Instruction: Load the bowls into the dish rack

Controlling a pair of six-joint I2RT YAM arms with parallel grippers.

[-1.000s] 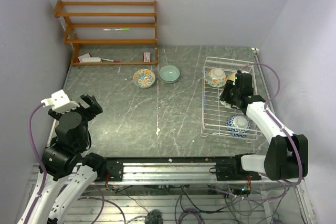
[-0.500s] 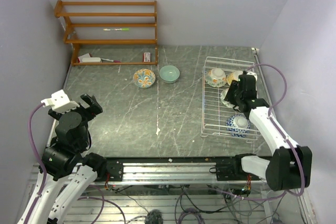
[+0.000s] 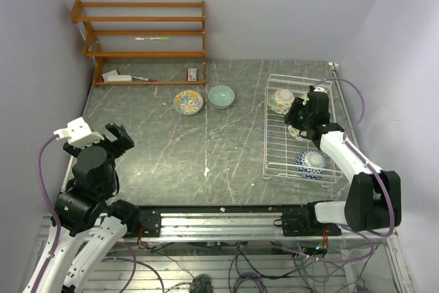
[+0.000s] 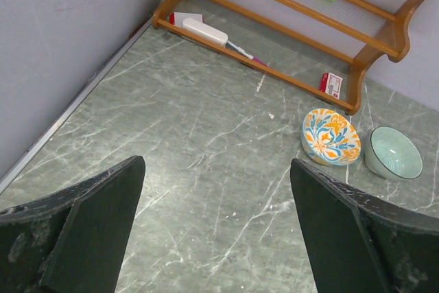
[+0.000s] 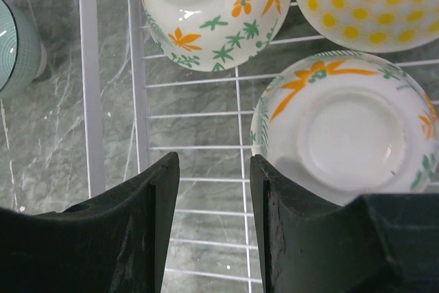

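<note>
Right claw [image 5: 210,169] over dish rack [image 3: 266,128], parted & empty; teal bowl [image 3: 221,96] sits left on table [image 3: 158,142], nearer it vs wide-spread left claw [image 4: 216,164].

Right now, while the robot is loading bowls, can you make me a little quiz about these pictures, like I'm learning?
1. How many bowls sit on the table outside the dish rack?
2. True or false: the left gripper is holding a bowl.
3. In the right wrist view, the orange-flowered bowl lies: A) upside down, B) right way up, C) on its side.
Key: 1) Two: the teal bowl and the floral bowl. 2) False, it is open and empty. 3) A.
</note>
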